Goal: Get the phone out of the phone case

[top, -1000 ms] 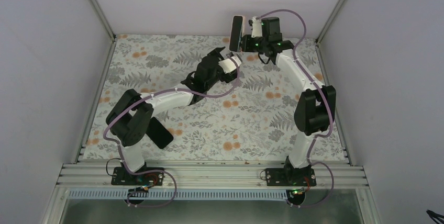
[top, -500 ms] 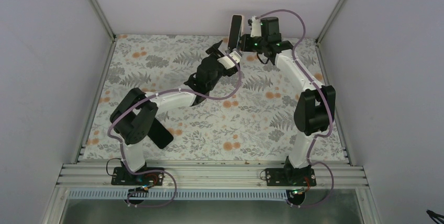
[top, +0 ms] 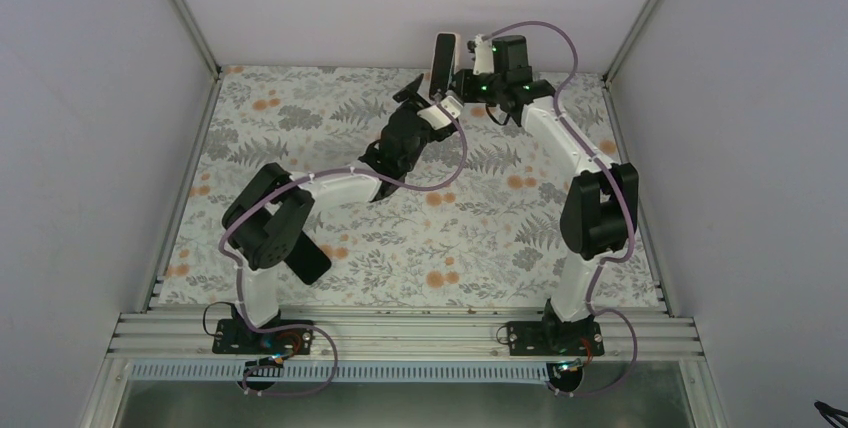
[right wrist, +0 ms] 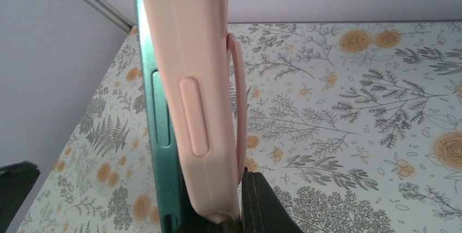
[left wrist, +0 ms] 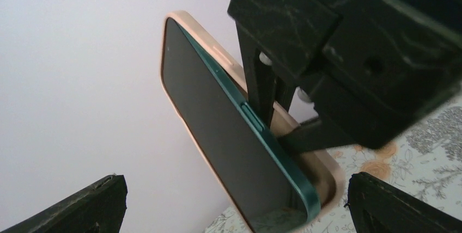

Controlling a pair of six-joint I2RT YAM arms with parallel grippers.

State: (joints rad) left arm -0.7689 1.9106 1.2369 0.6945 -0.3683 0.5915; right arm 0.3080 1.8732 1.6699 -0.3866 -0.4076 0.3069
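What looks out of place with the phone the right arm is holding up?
The phone sits askew in its pink case, held aloft by the right gripper. Its green side edge stands clear of the case's rim, so the phone's button and the case's button cover do not line up.
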